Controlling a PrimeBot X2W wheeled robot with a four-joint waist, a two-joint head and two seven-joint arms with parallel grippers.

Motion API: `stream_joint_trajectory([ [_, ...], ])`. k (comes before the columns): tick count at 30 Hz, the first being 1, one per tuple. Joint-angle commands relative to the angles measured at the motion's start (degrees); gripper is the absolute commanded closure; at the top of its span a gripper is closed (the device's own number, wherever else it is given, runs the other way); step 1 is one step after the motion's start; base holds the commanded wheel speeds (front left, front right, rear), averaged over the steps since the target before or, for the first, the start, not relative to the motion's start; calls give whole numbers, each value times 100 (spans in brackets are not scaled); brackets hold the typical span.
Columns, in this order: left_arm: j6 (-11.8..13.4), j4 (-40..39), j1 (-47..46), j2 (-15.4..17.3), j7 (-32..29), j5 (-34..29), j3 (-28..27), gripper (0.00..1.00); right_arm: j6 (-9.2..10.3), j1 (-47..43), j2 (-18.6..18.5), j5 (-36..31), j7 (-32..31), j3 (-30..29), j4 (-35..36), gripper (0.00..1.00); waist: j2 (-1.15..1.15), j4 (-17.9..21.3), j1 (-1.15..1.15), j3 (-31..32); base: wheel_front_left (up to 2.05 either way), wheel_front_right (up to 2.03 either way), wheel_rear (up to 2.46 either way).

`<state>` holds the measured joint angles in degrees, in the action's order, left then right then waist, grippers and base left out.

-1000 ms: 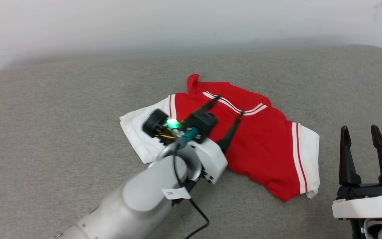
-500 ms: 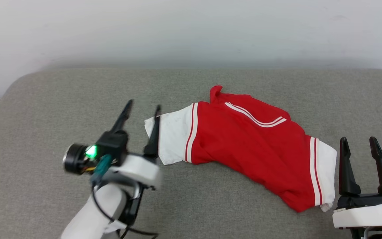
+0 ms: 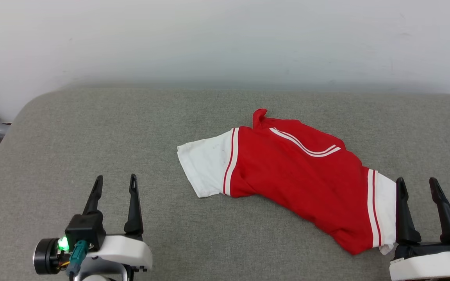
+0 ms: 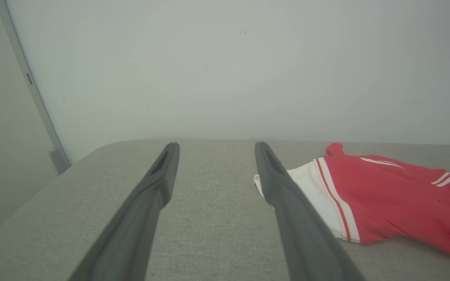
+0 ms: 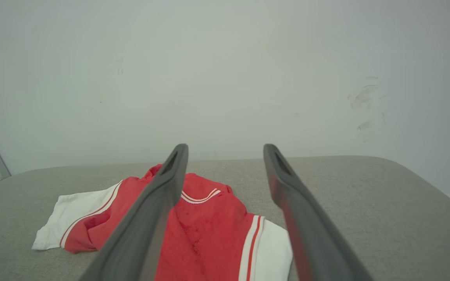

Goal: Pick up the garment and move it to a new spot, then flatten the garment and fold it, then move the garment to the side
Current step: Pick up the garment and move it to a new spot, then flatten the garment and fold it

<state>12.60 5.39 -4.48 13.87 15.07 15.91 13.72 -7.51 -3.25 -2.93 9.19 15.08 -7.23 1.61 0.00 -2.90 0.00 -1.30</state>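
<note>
garment point(image 3: 299, 179) rumpled, soft, on woven cushion point(image 3: 92, 132).

Looking along the left gripper point(image 4: 216, 145): two dark fingers point(image 4: 147, 203) parted wide, grey woven padded surface point(image 4: 209, 218) showing in the gap. To the right, flat on that surface, the garment point(image 4: 389, 191): red body, white sleeve with red-and-white trim nearest the fingers, striped neckline farther back, small red fold poking up at the far edge. Right finger overlapping the sleeve's corner in view; no contact. Behind, plain pale wall point(image 4: 229, 70). Far left, grey upright rail point(image 4: 33, 91).
</note>
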Motion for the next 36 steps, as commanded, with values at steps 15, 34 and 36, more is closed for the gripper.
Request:
stream_joint_trajectory([
  [15, -492, -207, 838, -731, 15, -756, -634, 0, 4, -302, 10, 54, 14, 33, -131, 0, 0, -28, 0, 138, 0, 0, 0],
  [34, -806, -113, 990, -978, 15, -1079, -933, 0, 4, -414, 10, 129, 14, 47, -253, 0, 0, -7, 0, 189, 0, 0, 0],
  [36, -847, -96, 967, -984, 15, -1098, -961, 0, 4, -403, 10, 126, 14, 52, -262, 0, 0, 1, 0, 189, 0, 0, 0],
])
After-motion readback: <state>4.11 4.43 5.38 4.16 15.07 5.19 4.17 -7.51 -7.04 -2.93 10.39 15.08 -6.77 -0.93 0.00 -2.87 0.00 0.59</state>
